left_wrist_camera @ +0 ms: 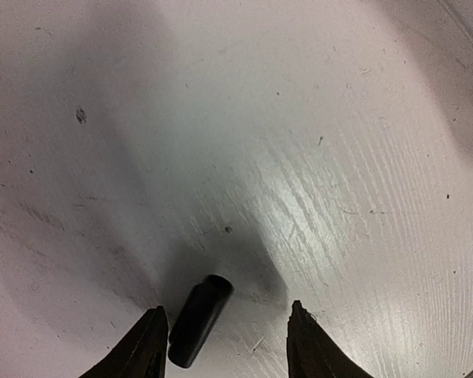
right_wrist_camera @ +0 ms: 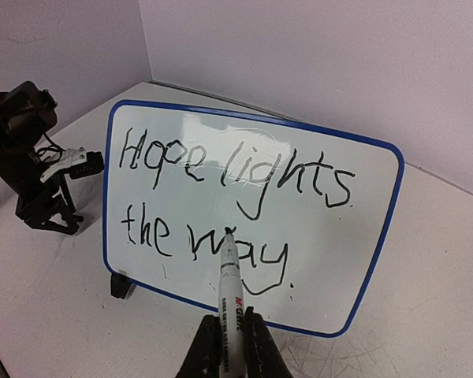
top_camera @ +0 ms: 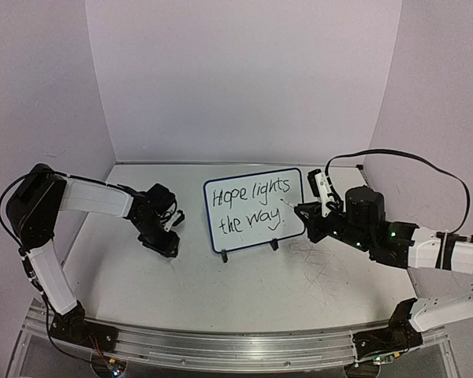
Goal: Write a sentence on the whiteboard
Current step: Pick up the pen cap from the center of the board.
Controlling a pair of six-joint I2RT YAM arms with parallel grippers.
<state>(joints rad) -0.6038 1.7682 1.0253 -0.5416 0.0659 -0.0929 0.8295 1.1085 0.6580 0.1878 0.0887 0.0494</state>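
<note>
The whiteboard (top_camera: 252, 206) (right_wrist_camera: 181, 205) stands tilted on its black feet at mid table and reads "Hope lights the way." in black. My right gripper (top_camera: 306, 211) (right_wrist_camera: 230, 319) is shut on a white marker (right_wrist_camera: 230, 276), uncapped, its tip pointing at the board near the word "way". Whether the tip touches the board I cannot tell. Left of the board, my left gripper (top_camera: 165, 242) (left_wrist_camera: 225, 311) points down at the tabletop, open. A black marker cap (left_wrist_camera: 199, 321) lies on the table between its fingers, close to the left one; whether it touches that finger I cannot tell.
Lilac walls (top_camera: 244, 79) close in the table on three sides. An aluminium rail (top_camera: 236, 346) runs along the near edge. A black cable (top_camera: 410, 157) loops above the right arm. The left arm's wrist (right_wrist_camera: 31, 157) stands just left of the board.
</note>
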